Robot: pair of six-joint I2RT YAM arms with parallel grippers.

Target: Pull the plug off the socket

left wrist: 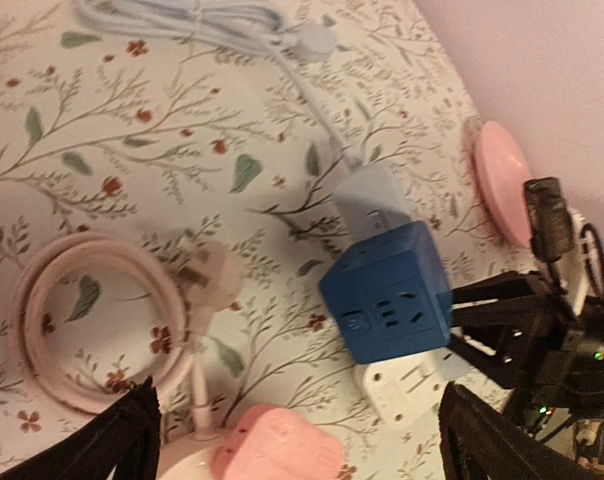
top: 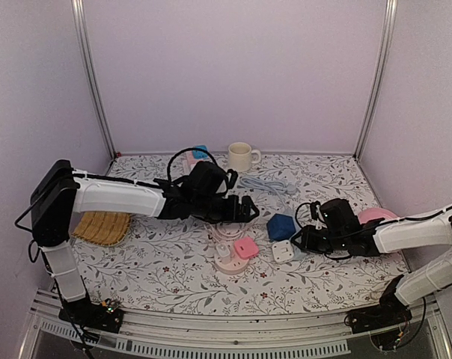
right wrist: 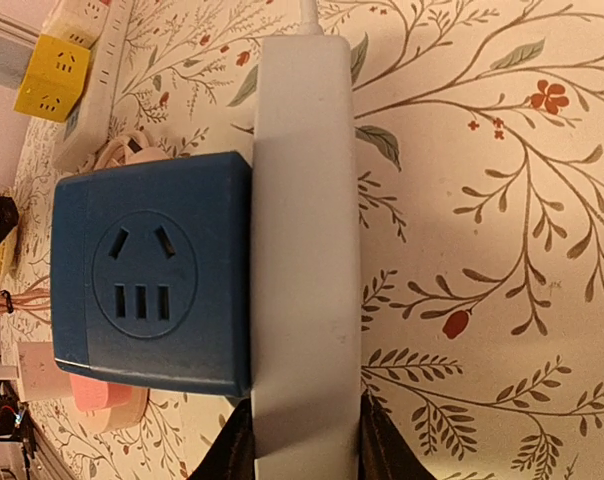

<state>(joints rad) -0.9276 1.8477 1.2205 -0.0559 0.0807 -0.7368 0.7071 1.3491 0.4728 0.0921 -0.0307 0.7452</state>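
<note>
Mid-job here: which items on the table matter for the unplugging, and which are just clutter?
Job: blue cube plug; white power strip it sits on; right gripper, clamped on that strip; left gripper, open.
Clutter: mug; woven mat; pink cable coil; pink cube; pink dish; yellow cube.

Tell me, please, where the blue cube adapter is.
The blue cube adapter sits right of centre in the top view, against the white power strip, beside the right gripper.
</note>
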